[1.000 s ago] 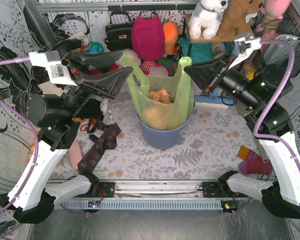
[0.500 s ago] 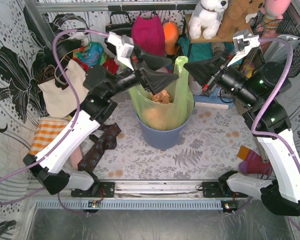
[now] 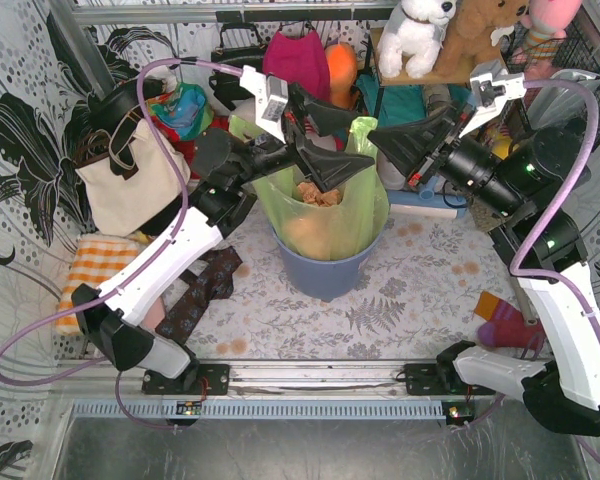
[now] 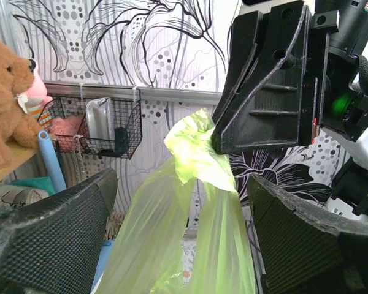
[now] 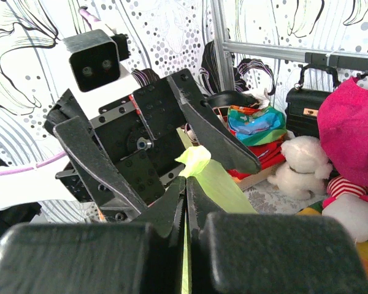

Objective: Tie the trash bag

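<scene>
Top external view: a round blue-grey bin (image 3: 325,270) stands in the middle of the table (image 3: 410,290). The trash bag (image 3: 355,215) sits inside the bin and sticks up out of it. It is thin, green and see-through. Crumpled pinkish-brown paper (image 3: 318,193) lies in the bag.

The right gripper (image 5: 185,187) has its two fingers pressed together. It is pinching the tall right ear of the bag near its top. The left gripper (image 4: 183,180) is spread wide. One of its fingers is on each side of that same green ear, and neither one touches it. The left arm reaches across the left side of the bag and hides part of it.

Behind the bin are a black handbag (image 3: 238,65), a pink cloth thing (image 3: 298,65), a white toy dog (image 3: 417,35) and a brown teddy (image 3: 480,30). A white tote bag (image 3: 130,190) is on the left. A dark patterned cloth (image 3: 200,292) lies near the bin. A bright sock (image 3: 505,322) lies on the right.
</scene>
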Robot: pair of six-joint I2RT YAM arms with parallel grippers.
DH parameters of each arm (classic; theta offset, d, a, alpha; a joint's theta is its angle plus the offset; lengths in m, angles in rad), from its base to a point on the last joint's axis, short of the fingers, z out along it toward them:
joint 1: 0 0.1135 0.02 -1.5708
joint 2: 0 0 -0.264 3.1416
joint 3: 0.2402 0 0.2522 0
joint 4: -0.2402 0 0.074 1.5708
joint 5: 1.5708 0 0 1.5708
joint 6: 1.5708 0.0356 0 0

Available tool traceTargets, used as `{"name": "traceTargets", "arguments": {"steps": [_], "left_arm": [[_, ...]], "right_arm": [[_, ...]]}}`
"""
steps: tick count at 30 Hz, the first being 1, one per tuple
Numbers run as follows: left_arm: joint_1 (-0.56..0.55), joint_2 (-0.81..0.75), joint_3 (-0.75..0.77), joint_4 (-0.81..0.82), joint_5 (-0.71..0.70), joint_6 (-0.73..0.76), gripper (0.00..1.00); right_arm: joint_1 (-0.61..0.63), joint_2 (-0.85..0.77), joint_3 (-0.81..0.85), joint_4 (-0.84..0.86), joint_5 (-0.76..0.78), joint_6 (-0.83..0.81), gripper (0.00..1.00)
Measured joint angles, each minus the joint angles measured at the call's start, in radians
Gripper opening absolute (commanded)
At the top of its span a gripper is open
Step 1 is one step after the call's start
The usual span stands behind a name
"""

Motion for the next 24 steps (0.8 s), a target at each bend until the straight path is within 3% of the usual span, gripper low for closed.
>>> {"name": "traceTargets", "arguments": {"steps": [6, 13, 24], "left_arm": [[0.0, 0.045, 0.004, 0.073, 0.033, -0.034, 0.93], [-0.002, 0.072, -0.01, 0.147, 0.064, -0.12, 0.61], [-0.045, 0.049, -0.235, 0.216, 0.051, -0.206, 0.55]], "right_arm": [[0.0, -0.004, 0.0, 0.0, -0.007, 0.0, 0.0], [0.0, -0.004, 0.0, 0.0, -0.006, 0.0, 0.0], [0.0, -0.004, 0.0, 0.0, 0.0, 0.0, 0.0]]}}
